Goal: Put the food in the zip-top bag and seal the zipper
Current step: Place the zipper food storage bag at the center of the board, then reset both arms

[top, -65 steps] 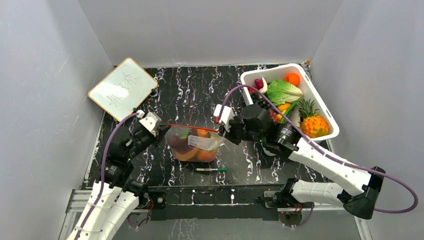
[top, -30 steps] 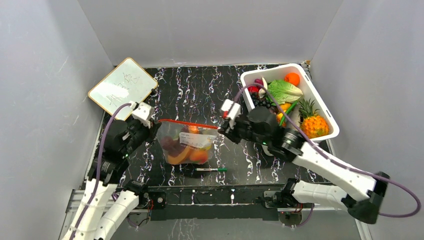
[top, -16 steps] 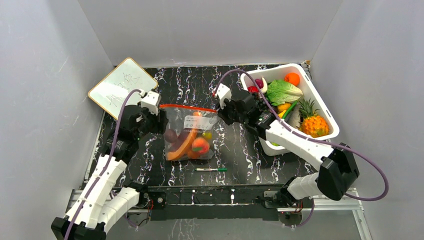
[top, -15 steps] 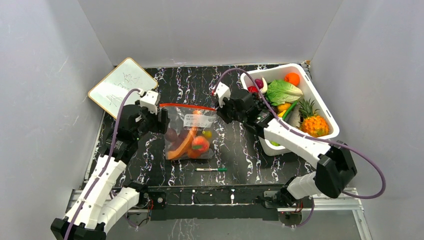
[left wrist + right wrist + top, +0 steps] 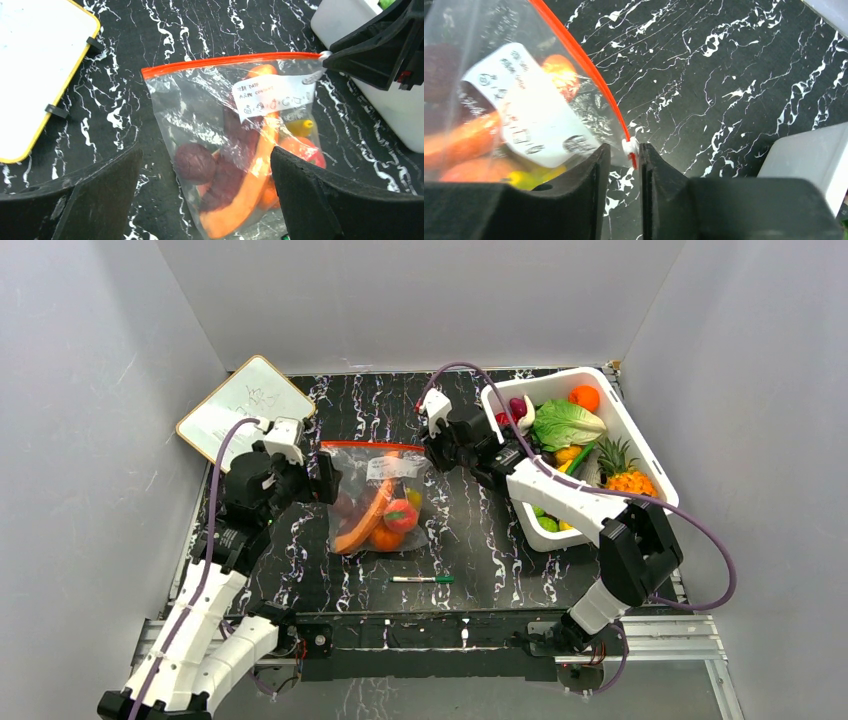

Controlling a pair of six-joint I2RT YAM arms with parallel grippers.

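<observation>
Right wrist view: bag [image 5: 484, 55] looks sealed, right gripper [image 5: 624, 150] narrowly flanking the zipper [image 5: 586, 72] slider [image 5: 629, 146], grip unclear; left gripper [image 5: 205, 155] wide open, empty; next, withdraw

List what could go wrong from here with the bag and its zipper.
1. The white slider at the end of the zipper sits between the fingers of the right gripper; a sideways retreat could drag it back and reopen the seal.
2. The left gripper is open, not gripping the zip-top bag, so nothing anchors it; a tug could slide the bag and its food askew.
</observation>
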